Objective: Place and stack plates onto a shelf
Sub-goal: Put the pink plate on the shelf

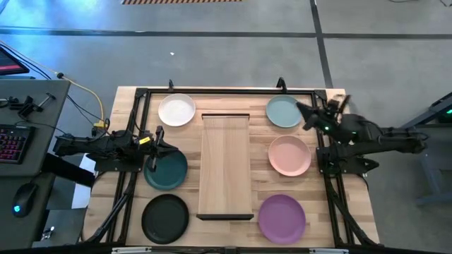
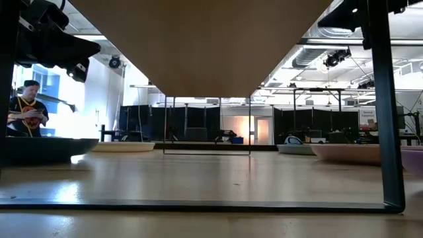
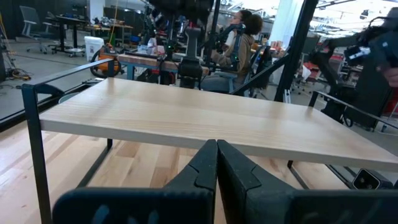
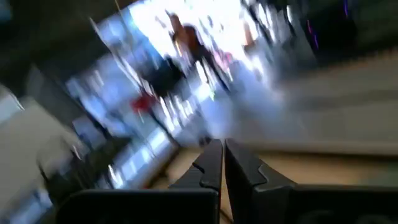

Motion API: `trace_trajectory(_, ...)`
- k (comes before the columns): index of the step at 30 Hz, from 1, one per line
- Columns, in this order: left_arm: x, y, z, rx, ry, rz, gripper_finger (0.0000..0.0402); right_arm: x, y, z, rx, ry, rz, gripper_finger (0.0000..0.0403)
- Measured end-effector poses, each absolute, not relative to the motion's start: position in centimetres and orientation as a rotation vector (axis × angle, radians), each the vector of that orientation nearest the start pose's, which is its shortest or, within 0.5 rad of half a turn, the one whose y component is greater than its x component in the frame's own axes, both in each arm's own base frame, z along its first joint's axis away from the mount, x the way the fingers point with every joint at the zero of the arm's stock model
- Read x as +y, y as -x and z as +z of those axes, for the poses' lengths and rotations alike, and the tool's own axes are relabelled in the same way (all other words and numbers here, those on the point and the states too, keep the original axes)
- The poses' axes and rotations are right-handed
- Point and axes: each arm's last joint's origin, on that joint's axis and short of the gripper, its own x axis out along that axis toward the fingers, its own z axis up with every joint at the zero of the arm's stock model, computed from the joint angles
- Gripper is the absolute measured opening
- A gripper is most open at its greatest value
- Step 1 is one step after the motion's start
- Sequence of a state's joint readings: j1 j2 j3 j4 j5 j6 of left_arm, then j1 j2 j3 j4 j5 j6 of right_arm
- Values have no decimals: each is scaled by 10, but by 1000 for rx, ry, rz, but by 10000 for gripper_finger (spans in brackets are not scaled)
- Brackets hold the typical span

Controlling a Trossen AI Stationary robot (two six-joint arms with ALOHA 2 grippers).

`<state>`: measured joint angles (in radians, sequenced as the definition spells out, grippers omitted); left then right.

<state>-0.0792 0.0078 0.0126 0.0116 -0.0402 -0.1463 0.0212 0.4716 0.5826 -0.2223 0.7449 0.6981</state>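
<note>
The shelf (image 1: 224,166) is a pale wooden board on dark legs in the table's middle, and it fills the left wrist view (image 3: 205,118). Left of it the white plate (image 1: 176,110), the dark teal plate (image 1: 169,173) and the black plate (image 1: 165,218) rest flat on the table. Right of it lie the pale blue-green plate (image 1: 282,113), the pink plate (image 1: 289,156) and the purple plate (image 1: 282,218). My left gripper (image 1: 157,146), shut (image 3: 217,158), hovers over the teal plate's far edge, pointing at the shelf. My right gripper (image 1: 305,114), shut (image 4: 222,155), is at the blue-green plate's right edge.
A dark metal frame (image 1: 141,95) runs round the tabletop's edges. A keyboard and mouse sit on a desk (image 1: 21,134) left of the table. In the low view the shelf's underside (image 2: 198,46) spans the top and a person (image 2: 26,109) stands far behind.
</note>
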Motion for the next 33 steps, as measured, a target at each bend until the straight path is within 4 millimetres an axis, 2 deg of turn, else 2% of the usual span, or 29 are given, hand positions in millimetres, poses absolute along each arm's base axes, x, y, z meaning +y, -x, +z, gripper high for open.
trace_trajectory(4,-7,-97,168,-14,147,-40,1,-20,-124,294,239,-700,-775,1)
trace_trajectory(8,-7,-97,168,-13,147,-40,1,-25,-138,274,592,-761,-842,16)
trace_trajectory(11,-7,-97,168,-14,147,-40,1,-30,-144,256,821,-832,-848,55)
trace_trajectory(14,-7,-97,168,-14,147,-40,1,-34,-145,240,1000,-848,-871,111)
trace_trajectory(19,-7,-97,168,-13,147,-40,1,-49,-148,229,1105,-818,-915,209)
trace_trajectory(23,-7,-97,168,-13,147,-40,1,-65,-155,217,1187,-839,-910,256)
trace_trajectory(28,-7,-97,168,-14,147,-40,1,-86,-163,200,1298,-766,-854,266)
trace_trajectory(33,-7,-97,168,-14,147,-40,1,-99,-170,189,1351,-693,-704,258)
